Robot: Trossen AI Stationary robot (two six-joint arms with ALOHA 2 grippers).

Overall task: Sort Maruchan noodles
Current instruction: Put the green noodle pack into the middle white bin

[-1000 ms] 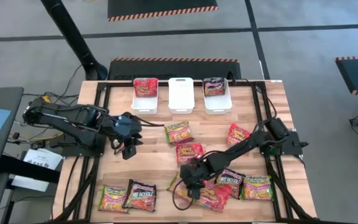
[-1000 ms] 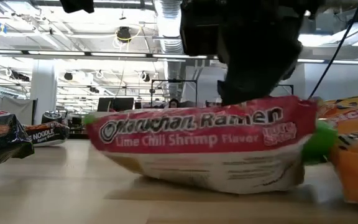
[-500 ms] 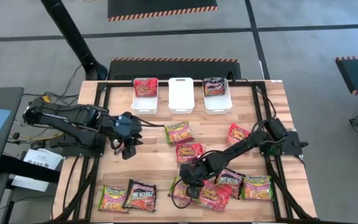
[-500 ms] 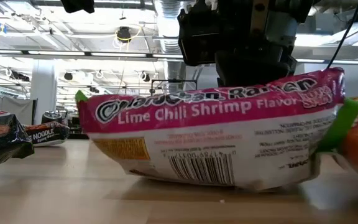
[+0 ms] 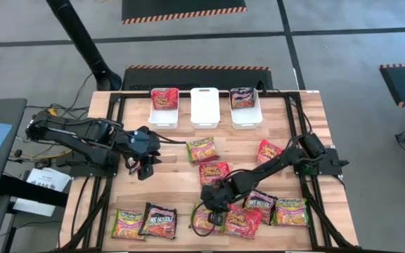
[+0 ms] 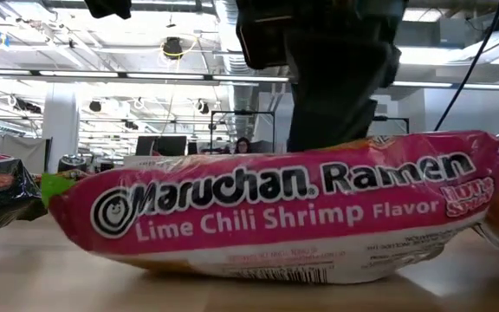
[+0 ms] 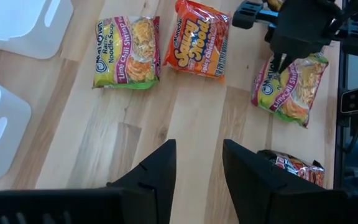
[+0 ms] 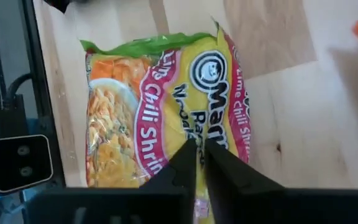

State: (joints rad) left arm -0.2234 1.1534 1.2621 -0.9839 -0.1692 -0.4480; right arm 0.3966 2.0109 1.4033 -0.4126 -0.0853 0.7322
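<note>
Your right tool hovers, nearly closed, just over the green-yellow crinkly plastic lime chili shrimp packet, its long axis running straight ahead; left tool, half-open, waits far off.

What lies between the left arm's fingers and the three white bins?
Only bare wooden table; the high view shows nothing between the left gripper and the white bins.

Wooden table carrying three white bins along its far edge and scattered noodle packets across its middle and near edge.
</note>
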